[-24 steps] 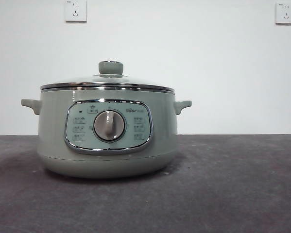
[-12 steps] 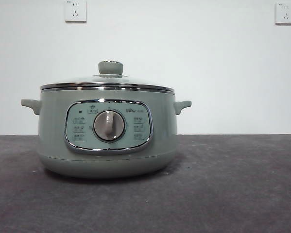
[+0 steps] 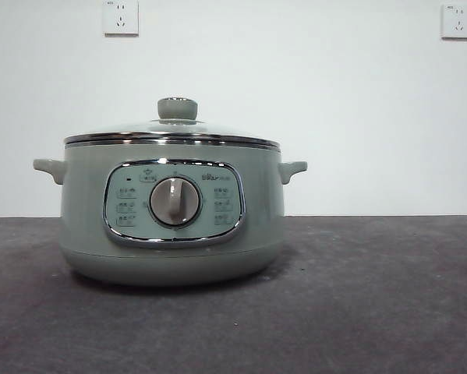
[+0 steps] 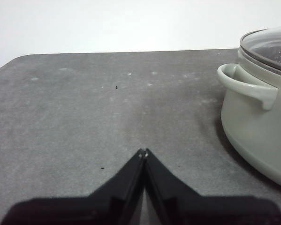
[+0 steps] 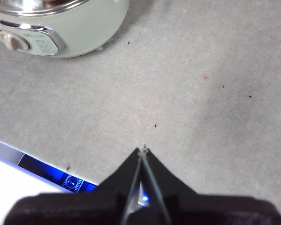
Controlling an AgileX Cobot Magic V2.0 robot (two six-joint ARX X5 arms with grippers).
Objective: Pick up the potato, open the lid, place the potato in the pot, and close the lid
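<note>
1. Front view: A large round pale sage-green electric cooking pot (image 3: 172, 210) stands on the dark grey table (image 3: 373, 304), left of centre, its chrome-framed control panel (image 3: 174, 204) and central dial (image 3: 175, 202) facing the camera. The shallow domed clear glass lid (image 3: 171, 132) with steel rim sits closed on the pot, its round sage-green knob (image 3: 178, 108) at 12 o'clock above the dial. Two white wall sockets (image 3: 122, 17) hang on the pale wall behind. Neither arm enters this view, and no potato shows anywhere on the table here.

2. Left wrist view: The left gripper (image 4: 143, 152) hangs over bare table with its two black jaws pressed together, holding nothing. The pot lies at about 2 o'clock from the tips, one small side handle (image 4: 247, 85) turned toward this arm, the lid's rim seated on top. What is under the glass cannot be made out. No potato appears in this view.

3. Right wrist view: The right gripper (image 5: 143, 151) likewise has its jaws closed on nothing above the grey surface. The pot's panel side lies at about 10 o'clock, well apart from the tips. A blue-lit strip (image 5: 60, 176) runs along the table's near edge.

4. Judgement: The potato is out of sight in all three views, so its direction from either set of jaws, and its long axis, cannot be told. The left arm looks nearer the pot; the task appears either unstarted or complete.
</note>
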